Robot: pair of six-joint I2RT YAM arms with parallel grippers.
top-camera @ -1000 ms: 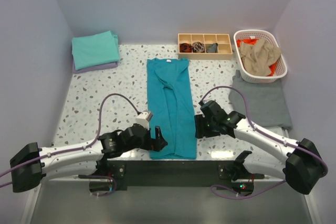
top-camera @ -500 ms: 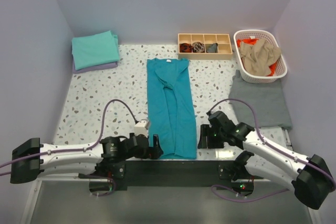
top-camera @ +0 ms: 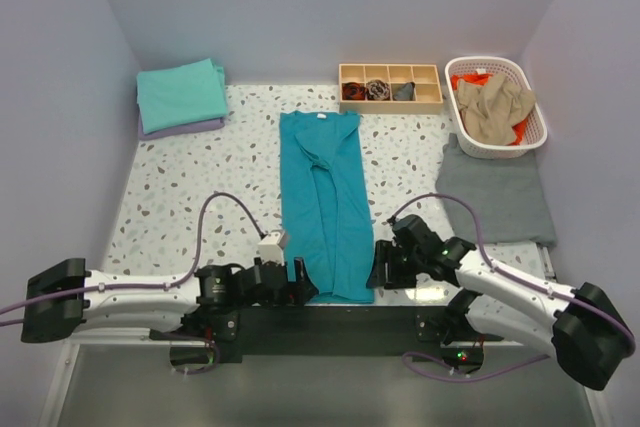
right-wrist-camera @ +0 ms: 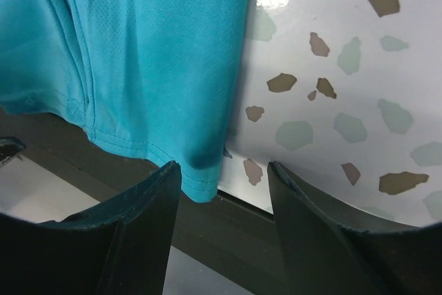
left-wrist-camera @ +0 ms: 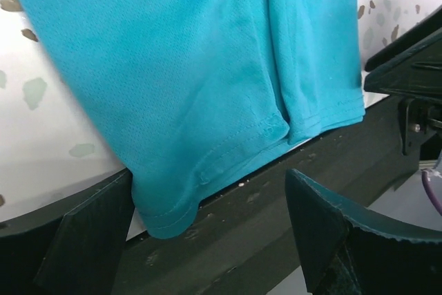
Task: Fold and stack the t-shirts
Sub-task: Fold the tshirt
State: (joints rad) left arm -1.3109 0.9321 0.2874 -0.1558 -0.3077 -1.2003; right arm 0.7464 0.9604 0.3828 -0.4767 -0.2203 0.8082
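A deep teal t-shirt (top-camera: pixel 325 202) lies folded lengthwise in a long strip down the table's middle, its hem hanging over the near edge. My left gripper (top-camera: pixel 296 282) is open at the hem's left corner (left-wrist-camera: pixel 162 215), the corner between its fingers. My right gripper (top-camera: pixel 378 269) is open at the hem's right corner (right-wrist-camera: pixel 207 177), fingers either side. A folded aqua-green shirt (top-camera: pixel 181 93) lies on a lavender one (top-camera: pixel 185 129) at the far left. Tan (top-camera: pixel 492 107) and orange (top-camera: pixel 470 80) shirts fill the basket.
A white lattice basket (top-camera: pixel 530 132) stands at the far right. A grey cloth (top-camera: pixel 497 197) lies flat in front of it. A wooden tray with four compartments (top-camera: pixel 390 102) sits at the back centre. A dark bar (left-wrist-camera: pixel 276 205) runs along the table's near edge.
Both grippers have moved toward the near edge and in to the hem's two corners. The teal shirt has not moved.
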